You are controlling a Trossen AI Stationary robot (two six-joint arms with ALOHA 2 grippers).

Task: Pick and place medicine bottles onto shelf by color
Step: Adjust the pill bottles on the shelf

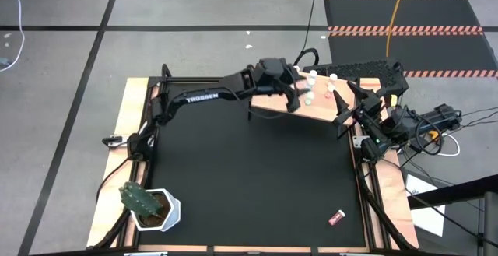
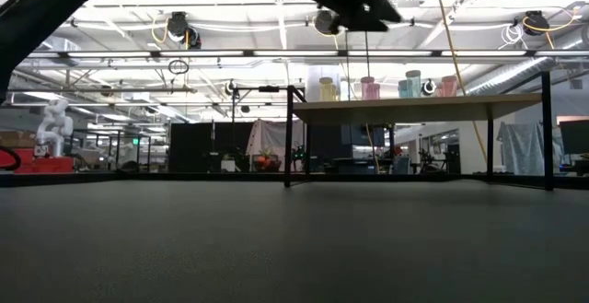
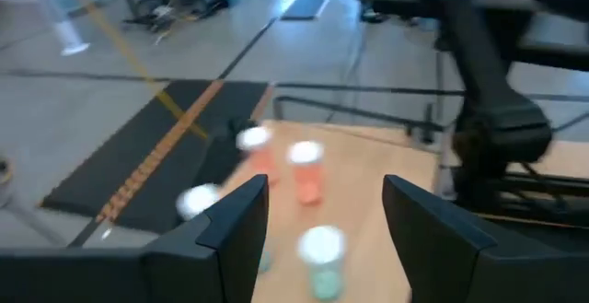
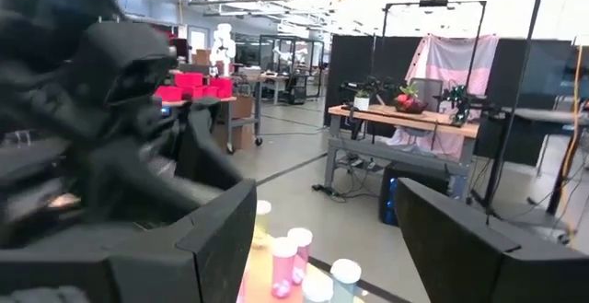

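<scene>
The shelf (image 1: 319,113), a light wooden board on thin black legs, stands at the table's far right. Several white-capped medicine bottles stand upright on it: in the low view a yellow one (image 2: 328,88), a pink one (image 2: 370,87) and a teal one (image 2: 409,84). My left gripper (image 3: 322,220) hovers open above the shelf's left part; a teal bottle (image 3: 322,262) and an orange-red one (image 3: 306,169) stand on the board below its fingers. Another small pink bottle (image 1: 336,218) lies on its side on the black tabletop near the front right. My right gripper (image 4: 327,238) waits open beside the shelf's right end.
A green cactus in a white pot (image 1: 148,206) stands at the table's near left corner. The right arm's body (image 1: 389,120) crowds the shelf's right end. The black tabletop (image 1: 249,178) stretches from the shelf to the near edge.
</scene>
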